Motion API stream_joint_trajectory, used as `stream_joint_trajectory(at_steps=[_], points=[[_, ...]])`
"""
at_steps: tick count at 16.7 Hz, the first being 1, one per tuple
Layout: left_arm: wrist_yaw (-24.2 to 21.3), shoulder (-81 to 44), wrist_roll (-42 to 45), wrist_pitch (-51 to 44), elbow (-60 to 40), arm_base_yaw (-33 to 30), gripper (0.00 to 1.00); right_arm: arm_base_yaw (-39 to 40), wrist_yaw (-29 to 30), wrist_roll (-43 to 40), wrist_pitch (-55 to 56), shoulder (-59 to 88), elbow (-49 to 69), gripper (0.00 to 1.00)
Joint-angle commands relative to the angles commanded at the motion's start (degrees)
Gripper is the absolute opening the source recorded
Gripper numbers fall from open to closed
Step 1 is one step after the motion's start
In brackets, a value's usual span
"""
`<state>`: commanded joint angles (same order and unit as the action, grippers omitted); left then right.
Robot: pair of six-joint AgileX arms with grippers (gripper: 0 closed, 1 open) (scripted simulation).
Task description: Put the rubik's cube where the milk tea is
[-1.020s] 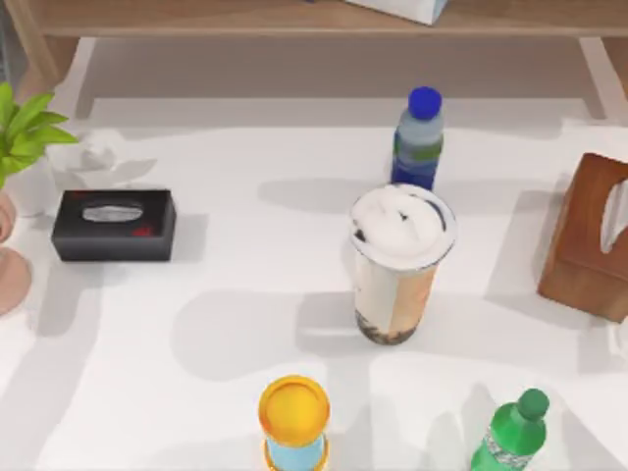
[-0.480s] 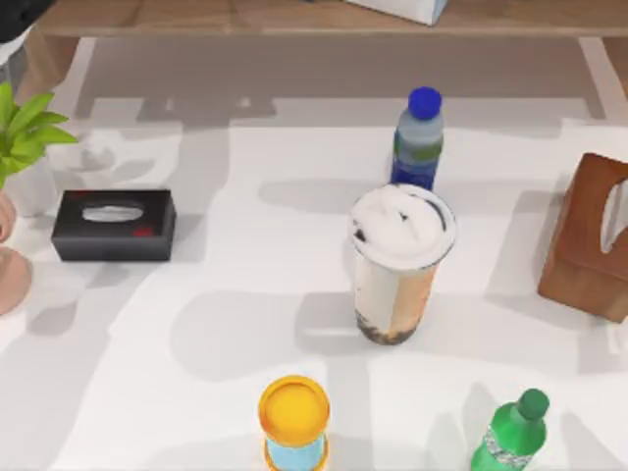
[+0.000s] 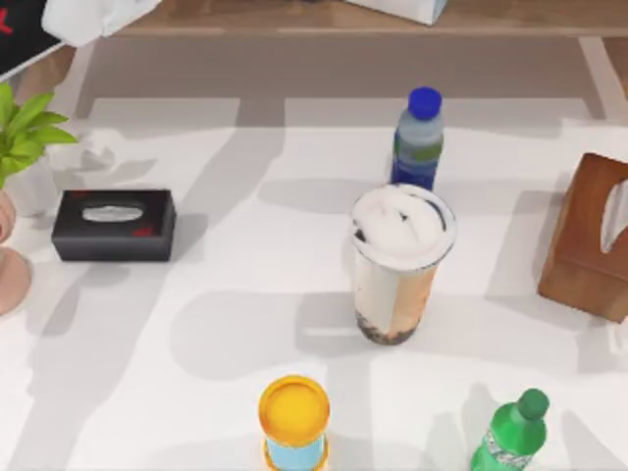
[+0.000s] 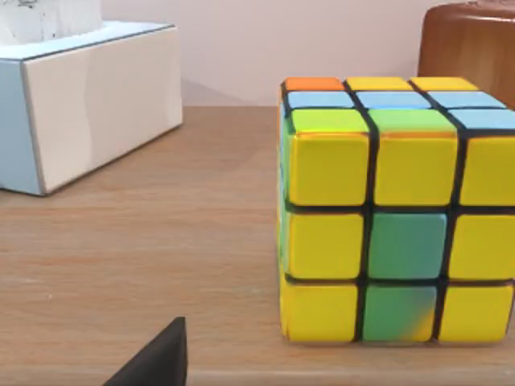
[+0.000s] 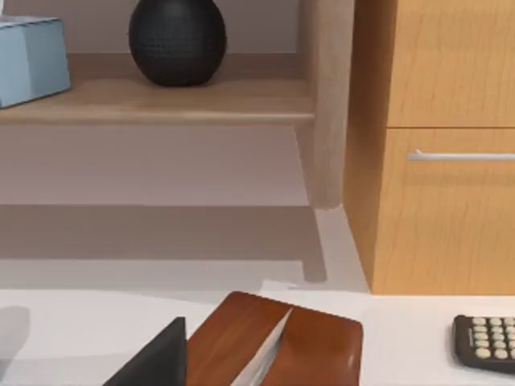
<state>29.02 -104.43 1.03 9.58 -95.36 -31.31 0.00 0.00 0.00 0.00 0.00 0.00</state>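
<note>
Left arm (image 3: 69, 25) newly entered, glossy stickered rubik's cube (image 4: 394, 209), wooden shelf (image 4: 145, 241)

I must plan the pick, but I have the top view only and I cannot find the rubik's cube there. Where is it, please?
Observer: The rubik's cube stands on a wooden shelf, in the left wrist view.
Operator: Does the left gripper touch it?
Observer: No. A dark part of the left gripper shows short of the cube, with bare shelf between them.
Operator: And where is the right arm?
Observer: The right gripper is out of the top view, facing the brown wooden tissue box at the table's right side, holding nothing that I can see.
</note>
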Motion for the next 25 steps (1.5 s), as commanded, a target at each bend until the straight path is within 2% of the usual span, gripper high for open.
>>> stream_joint_trajectory(at_steps=[7, 16, 21, 25], points=[[-0.3, -0.3, -0.1, -1.0, -1.0, 0.4, 1.0, 0.0, 0.0, 0.0, 0.0, 0.0, 0.0, 1.0], [-3.5, -11.5, 0.0, -4.6, -16.4, 3.4, 1.0, 0.0, 0.0, 0.0, 0.0, 0.0, 0.0, 1.0], [-3.8, -13.0, -0.1, -5.0, -17.9, 3.6, 1.0, 0.0, 0.0, 0.0, 0.0, 0.0, 0.0, 1.0], [-3.8, -13.0, -0.1, -5.0, -17.9, 3.6, 0.7, 0.0, 0.0, 0.0, 0.0, 0.0, 0.0, 1.0]])
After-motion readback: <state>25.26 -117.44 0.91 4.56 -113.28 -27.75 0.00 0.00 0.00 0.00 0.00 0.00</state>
